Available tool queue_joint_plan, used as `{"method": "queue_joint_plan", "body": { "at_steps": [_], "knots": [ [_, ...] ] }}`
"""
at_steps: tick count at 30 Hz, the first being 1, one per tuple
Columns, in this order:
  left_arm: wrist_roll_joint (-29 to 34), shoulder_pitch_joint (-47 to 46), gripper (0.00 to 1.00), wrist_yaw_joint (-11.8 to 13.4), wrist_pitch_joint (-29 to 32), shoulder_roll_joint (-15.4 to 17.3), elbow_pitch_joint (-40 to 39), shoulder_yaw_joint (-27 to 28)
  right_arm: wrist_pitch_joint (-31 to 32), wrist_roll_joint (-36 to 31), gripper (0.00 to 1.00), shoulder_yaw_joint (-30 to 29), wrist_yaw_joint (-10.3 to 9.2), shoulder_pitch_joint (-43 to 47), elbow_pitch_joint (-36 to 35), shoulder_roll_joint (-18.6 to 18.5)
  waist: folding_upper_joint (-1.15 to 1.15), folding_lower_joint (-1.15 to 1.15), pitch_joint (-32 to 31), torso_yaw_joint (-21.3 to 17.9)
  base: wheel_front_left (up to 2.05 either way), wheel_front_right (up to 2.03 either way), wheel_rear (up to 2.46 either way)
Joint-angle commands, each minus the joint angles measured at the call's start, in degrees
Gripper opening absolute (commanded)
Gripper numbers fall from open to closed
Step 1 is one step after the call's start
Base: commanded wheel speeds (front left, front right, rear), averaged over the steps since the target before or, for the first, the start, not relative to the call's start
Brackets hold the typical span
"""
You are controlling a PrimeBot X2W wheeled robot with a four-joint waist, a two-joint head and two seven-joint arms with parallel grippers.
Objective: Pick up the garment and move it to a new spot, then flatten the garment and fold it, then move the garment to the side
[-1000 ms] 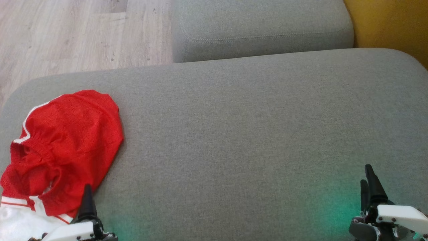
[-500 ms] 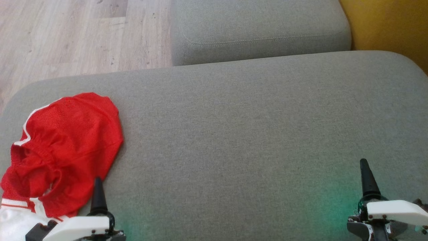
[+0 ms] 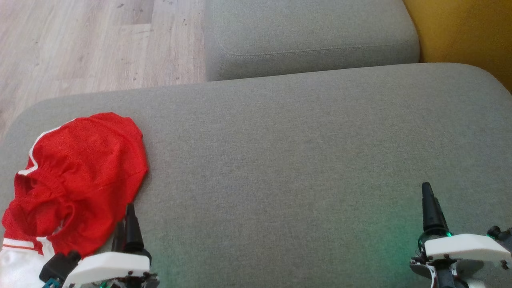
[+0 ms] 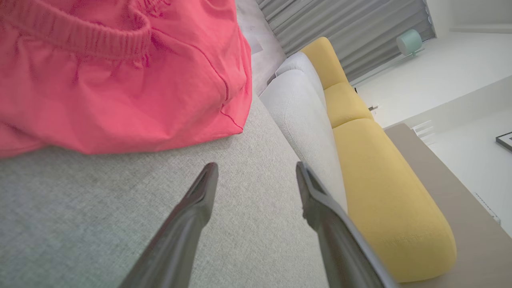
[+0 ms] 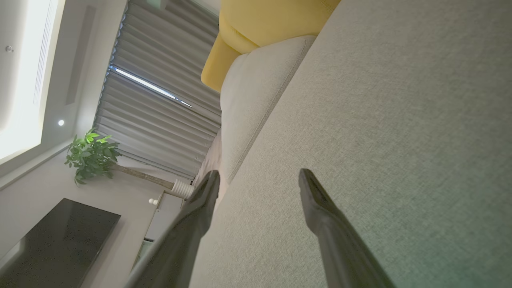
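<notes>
Since our left gripper (image 4: 256, 167) and right gripper (image 5: 258, 172) hang spread and empty, we should pinch the garment (image 3: 84, 168) deep at its near edge.

On the broad grey cushion (image 3: 304, 152) lies a crumpled red garment (image 3: 80, 176) with white trim, bunched at its rounded corner, well apart from the smaller cushion (image 3: 308, 36) behind.

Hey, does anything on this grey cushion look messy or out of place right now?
Yes: the red garment lies crumpled at the left end of the grey cushion, its elastic waistband bunched and turned over rather than spread flat. Nothing looks spilled or damaged.
</notes>
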Motion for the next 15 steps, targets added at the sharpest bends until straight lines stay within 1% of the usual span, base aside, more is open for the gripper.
{"method": "queue_joint_plan", "body": {
  "at_steps": [1, 15],
  "knots": [
    [1.83, -1.67, 1.0, 0.24, -0.68, 0.44, -2.33, 0.27, -0.68, -1.79, 1.0, 0.81, 0.28, -1.83, -2.39, -0.25, 0.0, 0.0, -0.06, -0.01, 0.0, 0.0, 0.0],
    [12.26, -1.44, 1.0, 2.24, -3.05, 0.49, -3.91, -2.2, -3.05, -12.04, 1.0, 3.02, 0.31, -1.62, -4.15, -0.29, 0.0, 0.0, -0.58, -0.15, 0.0, 0.0, 0.0]
  ]
}}
